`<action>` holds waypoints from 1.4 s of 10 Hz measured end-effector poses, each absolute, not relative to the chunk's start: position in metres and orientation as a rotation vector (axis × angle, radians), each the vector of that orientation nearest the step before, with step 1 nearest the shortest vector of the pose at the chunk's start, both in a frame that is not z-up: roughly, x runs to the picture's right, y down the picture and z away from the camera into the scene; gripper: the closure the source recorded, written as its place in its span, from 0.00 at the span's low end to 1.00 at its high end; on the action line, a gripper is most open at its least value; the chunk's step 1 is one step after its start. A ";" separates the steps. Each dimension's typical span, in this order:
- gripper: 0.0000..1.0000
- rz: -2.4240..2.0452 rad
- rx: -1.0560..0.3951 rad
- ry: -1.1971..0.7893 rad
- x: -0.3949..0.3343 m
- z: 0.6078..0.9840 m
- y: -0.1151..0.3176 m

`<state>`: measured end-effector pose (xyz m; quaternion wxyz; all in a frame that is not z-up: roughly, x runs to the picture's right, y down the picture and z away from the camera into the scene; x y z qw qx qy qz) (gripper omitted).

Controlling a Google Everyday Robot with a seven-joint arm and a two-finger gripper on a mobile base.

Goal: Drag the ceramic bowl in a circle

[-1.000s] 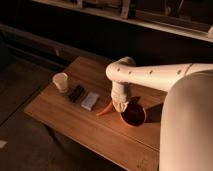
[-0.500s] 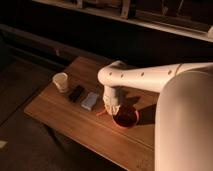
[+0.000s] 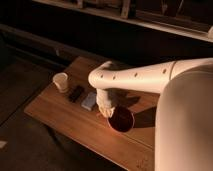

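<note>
The ceramic bowl [image 3: 121, 120] is round, shallow and red-orange, and it hangs above the wooden table [image 3: 65, 117] right of the middle. My gripper [image 3: 109, 110] hangs from the white arm and reaches down to the bowl's left rim. The arm hides the spot where it meets the bowl.
A small white cup [image 3: 61, 82] stands at the table's left end. A dark flat object [image 3: 76, 93] and a pale blue-grey packet [image 3: 90, 100] lie between the cup and the gripper. The table's front edge runs below the bowl. My white arm fills the right side.
The arm has swung left and toward the front of the table over the last second, and the bowl has moved through the air with it.
</note>
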<state>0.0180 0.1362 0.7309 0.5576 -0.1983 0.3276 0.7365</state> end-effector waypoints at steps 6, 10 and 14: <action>1.00 1.832 -0.446 0.879 0.067 0.717 0.161; 1.00 1.842 -0.422 0.937 0.102 0.734 0.145; 1.00 1.764 -0.372 1.012 0.121 0.753 0.130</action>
